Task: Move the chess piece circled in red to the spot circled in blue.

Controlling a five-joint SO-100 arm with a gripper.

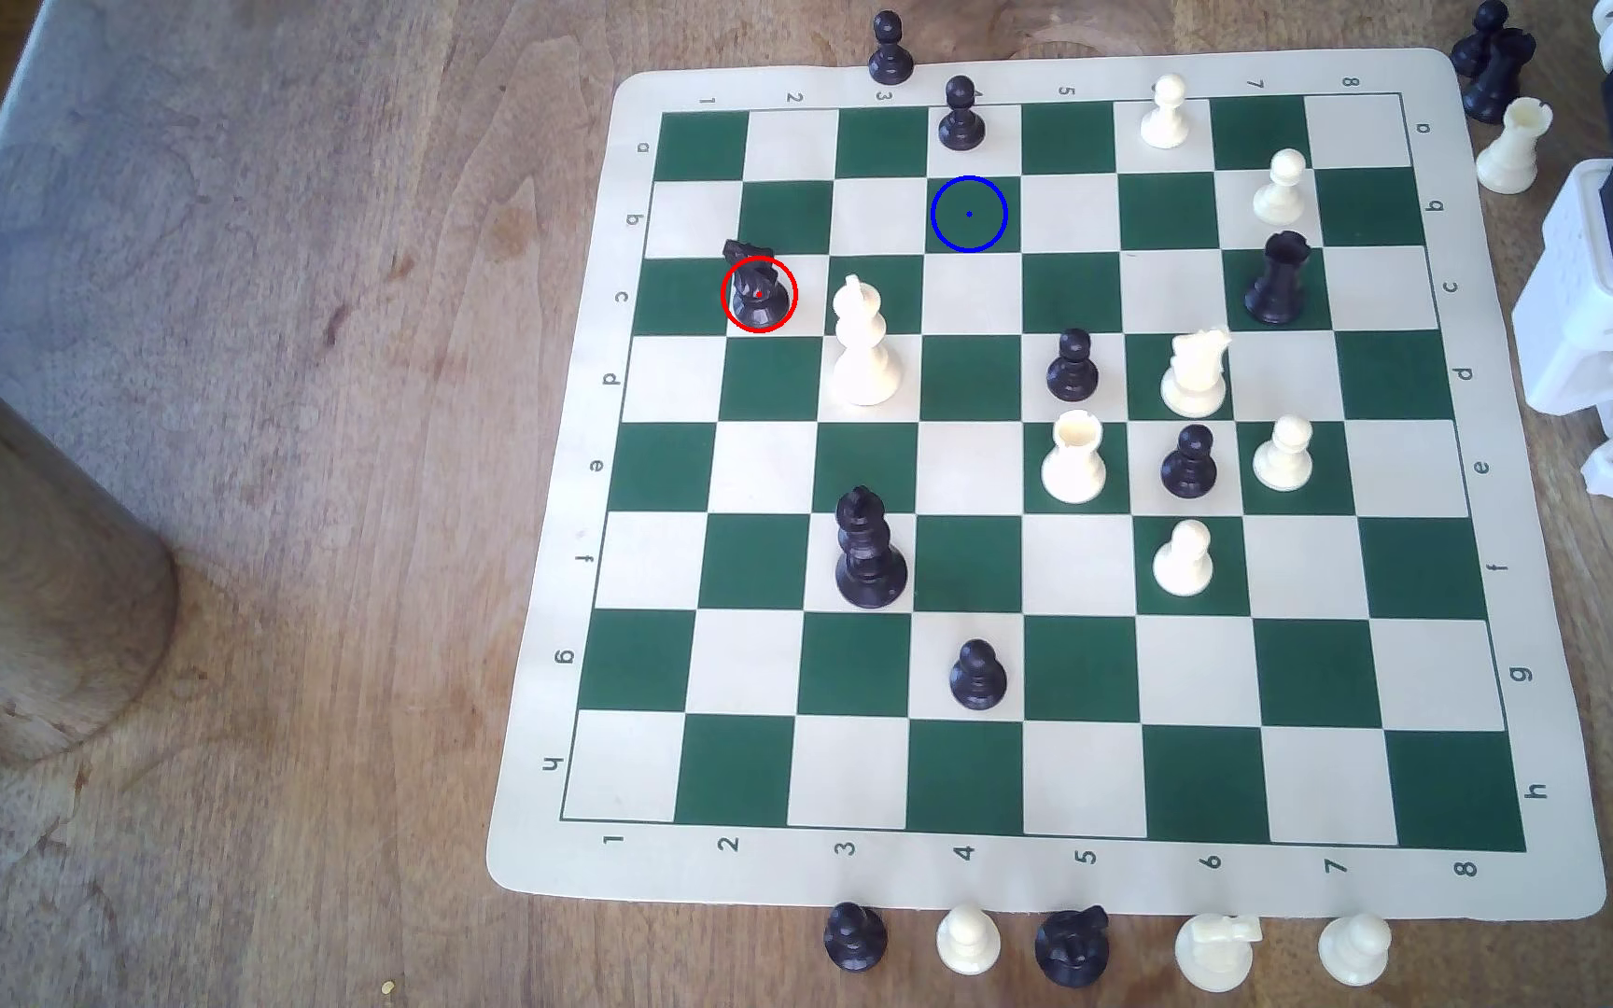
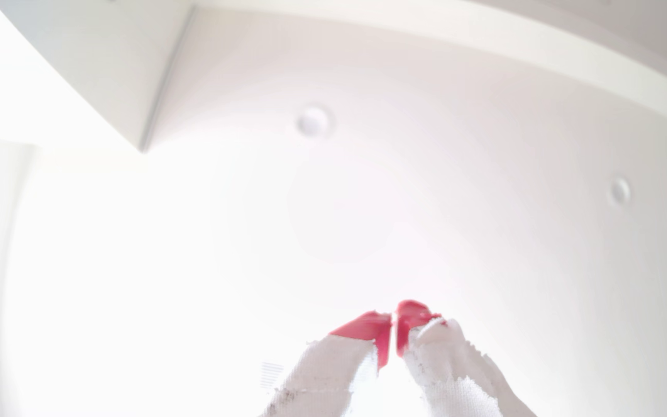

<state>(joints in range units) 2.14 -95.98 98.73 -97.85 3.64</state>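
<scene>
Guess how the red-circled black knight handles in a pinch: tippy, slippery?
The black knight looks small, so probably light. Its jagged head above a round base suggests uneven grip; it may twist or tip if pinched high. The matte finish probably helps. The gripper has red tips, nearly closed.

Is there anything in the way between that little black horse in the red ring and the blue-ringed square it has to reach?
Nothing visible blocks it. The black knight and the blue-ringed square have only bare squares between them. The nearest pieces, a tall white piece and a black pawn, stand off to the sides.
</scene>
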